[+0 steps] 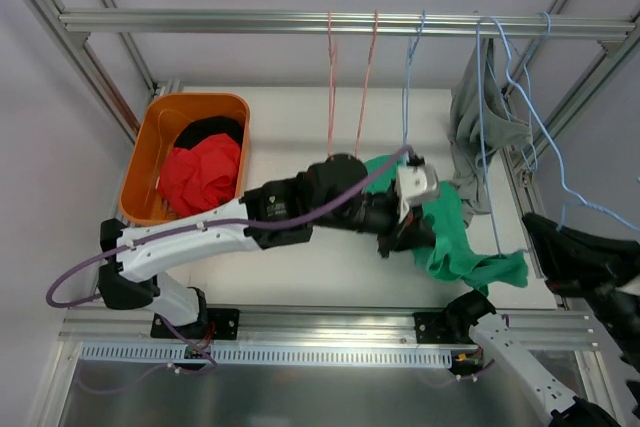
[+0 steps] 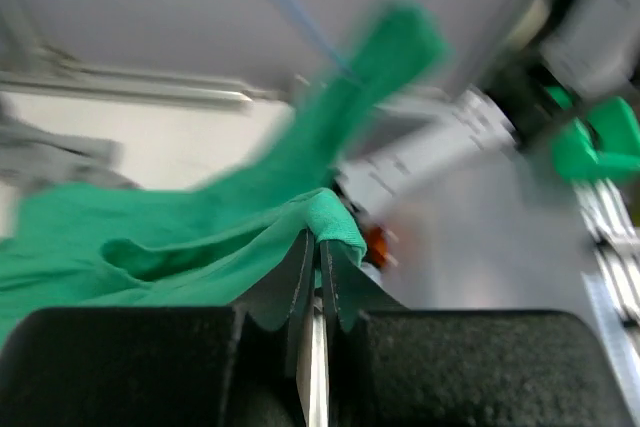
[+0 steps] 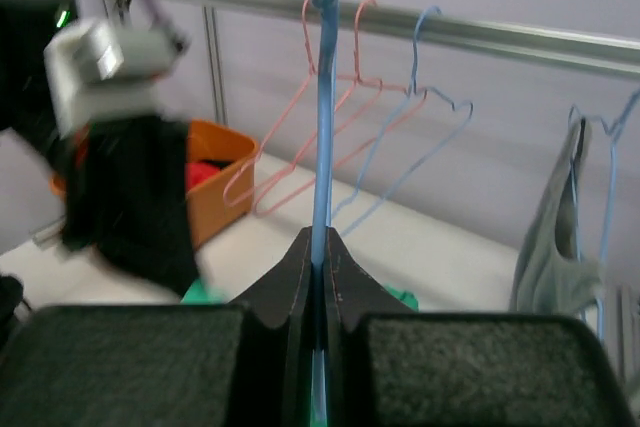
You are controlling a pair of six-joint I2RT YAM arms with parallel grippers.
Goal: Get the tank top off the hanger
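The left pincer point(image 2: 318, 257) fills the bottom of its own wrist view. Its two black fingers are pressed together on a fold of the green tank top point(image 2: 150, 237). From that pinch the cloth spreads away to the pincer's left. One strap climbs up and ahead of it toward a thin blue wire, but the blur hides whether the strap is hooked over the wire.

The right pincer point(image 3: 320, 247) is likewise closed, nipping the blue hanger point(image 3: 320, 147), whose wire runs straight up from between its fingers.

From above, the left pincer point(image 1: 400, 237) is stretched out over the white table point(image 1: 300, 267). The tank top point(image 1: 465, 247) lies bunched under it and trails on toward the right pincer point(image 1: 535, 227) at the table's right edge. Well to the left of the left pincer is an orange bin point(image 1: 150, 137) holding red and black clothes. Beyond it, pink hangers point(image 1: 332, 77) hang from a metal rail point(image 1: 300, 21). A grey garment point(image 1: 480, 117) hangs from the rail beyond the right pincer.
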